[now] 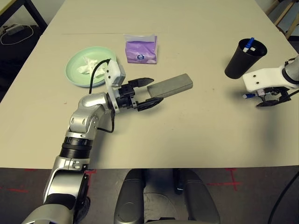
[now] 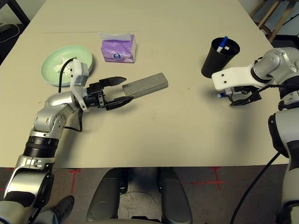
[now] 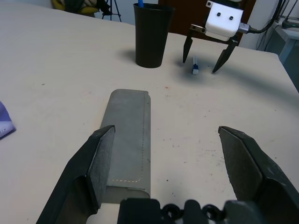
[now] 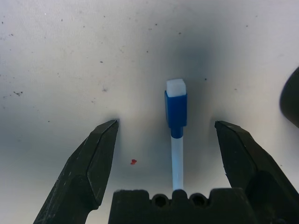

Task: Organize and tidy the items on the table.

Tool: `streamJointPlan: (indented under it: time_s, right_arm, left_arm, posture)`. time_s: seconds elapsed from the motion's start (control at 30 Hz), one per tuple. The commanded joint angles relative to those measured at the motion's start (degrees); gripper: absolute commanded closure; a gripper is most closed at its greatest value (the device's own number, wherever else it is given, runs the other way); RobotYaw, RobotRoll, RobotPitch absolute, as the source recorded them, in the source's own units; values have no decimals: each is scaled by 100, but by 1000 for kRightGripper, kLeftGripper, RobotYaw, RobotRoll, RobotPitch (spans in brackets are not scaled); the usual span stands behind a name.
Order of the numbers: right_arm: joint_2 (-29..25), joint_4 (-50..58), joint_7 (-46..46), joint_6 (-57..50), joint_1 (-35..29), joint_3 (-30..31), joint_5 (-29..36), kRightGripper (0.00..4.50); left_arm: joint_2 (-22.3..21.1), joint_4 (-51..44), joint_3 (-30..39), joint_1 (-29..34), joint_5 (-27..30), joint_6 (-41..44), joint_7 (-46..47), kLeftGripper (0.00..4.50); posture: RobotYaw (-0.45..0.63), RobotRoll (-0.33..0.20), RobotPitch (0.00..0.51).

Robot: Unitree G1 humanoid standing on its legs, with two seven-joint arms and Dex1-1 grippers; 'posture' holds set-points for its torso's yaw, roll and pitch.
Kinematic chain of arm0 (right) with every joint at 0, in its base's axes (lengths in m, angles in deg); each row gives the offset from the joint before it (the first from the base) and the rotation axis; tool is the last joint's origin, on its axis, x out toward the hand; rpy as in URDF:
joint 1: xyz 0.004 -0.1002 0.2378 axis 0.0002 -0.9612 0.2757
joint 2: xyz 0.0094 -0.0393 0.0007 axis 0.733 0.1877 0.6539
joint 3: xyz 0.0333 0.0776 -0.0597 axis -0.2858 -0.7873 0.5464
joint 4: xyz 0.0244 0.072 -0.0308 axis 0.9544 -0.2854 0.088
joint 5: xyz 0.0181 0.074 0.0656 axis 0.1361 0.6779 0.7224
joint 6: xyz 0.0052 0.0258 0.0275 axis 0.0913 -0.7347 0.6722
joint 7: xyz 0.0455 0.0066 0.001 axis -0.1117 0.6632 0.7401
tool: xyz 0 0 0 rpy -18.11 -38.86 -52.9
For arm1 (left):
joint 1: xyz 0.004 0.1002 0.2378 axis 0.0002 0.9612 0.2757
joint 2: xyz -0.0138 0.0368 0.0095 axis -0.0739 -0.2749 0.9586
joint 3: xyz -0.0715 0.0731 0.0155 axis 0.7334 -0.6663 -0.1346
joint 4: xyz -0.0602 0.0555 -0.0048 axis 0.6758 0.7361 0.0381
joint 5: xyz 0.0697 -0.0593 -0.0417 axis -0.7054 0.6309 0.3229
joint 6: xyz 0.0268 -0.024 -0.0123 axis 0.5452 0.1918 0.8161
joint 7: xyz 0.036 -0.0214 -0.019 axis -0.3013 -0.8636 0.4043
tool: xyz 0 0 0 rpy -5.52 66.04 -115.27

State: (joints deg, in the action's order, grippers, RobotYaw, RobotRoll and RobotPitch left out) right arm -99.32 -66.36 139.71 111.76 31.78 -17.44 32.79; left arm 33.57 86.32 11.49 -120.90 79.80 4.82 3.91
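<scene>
Both grippers gape empty: left gripper [image 1: 150, 92] at grey glasses case's [image 1: 170, 85] end, right gripper [image 4: 166, 154] straddling blue-white pen [image 4: 175, 121]

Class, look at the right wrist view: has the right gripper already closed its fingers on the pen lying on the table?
No. The right gripper is open, and the pen lies on the table between its spread fingers, touching neither.

no readable text, tissue pack [image 1: 141, 50] label illegible

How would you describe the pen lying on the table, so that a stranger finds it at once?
Start at the black cup on the robot's right side of the table. Just in front of it, the pen lies flat between the open fingers of the right gripper. Unlike the pen standing in the cup, it lies down, white with a blue cap.
</scene>
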Motion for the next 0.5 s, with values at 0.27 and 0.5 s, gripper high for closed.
streamJointPlan:
  time_s: [0.27, 0.5]
  right_arm:
    - [34, -80, -36, 1, -146, 147, -136, 3725]
    - [6, -80, 61, -30, -29, 76, -67, 4413]
  left_arm:
    - [-60, -291, 11, 117, 121, 143, 83, 0]
    - [-56, -240, -2, 58, 111, 116, 90, 0]
  posture:
    - [221, 0, 271]
    - [210, 0, 243]
